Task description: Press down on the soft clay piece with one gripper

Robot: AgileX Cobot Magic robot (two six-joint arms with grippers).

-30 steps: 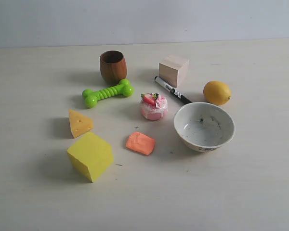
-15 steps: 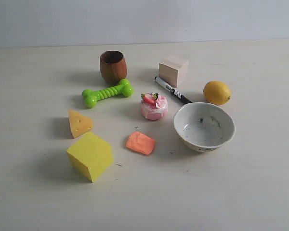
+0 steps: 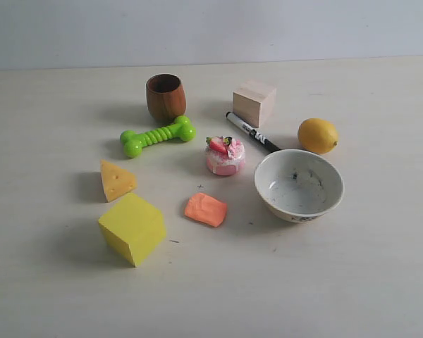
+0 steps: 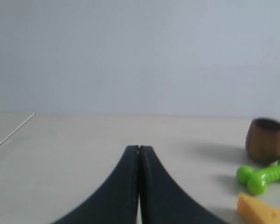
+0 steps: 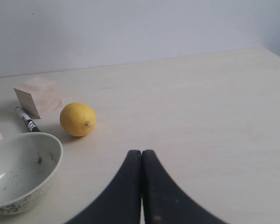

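Note:
The soft clay piece (image 3: 206,209), a small flat orange-salmon slab, lies on the table between the yellow cube (image 3: 132,228) and the white bowl (image 3: 298,184). Neither arm shows in the exterior view. My left gripper (image 4: 139,148) is shut with nothing in it, high over bare tabletop, well away from the clay. My right gripper (image 5: 141,152) is also shut and empty, over bare table beside the bowl (image 5: 19,170). The clay is out of both wrist views.
Around the clay stand a pink strawberry cake (image 3: 225,155), yellow cheese wedge (image 3: 115,180), green bone toy (image 3: 157,135), wooden cup (image 3: 165,96), wooden block (image 3: 254,101), black marker (image 3: 252,132) and lemon (image 3: 317,135).

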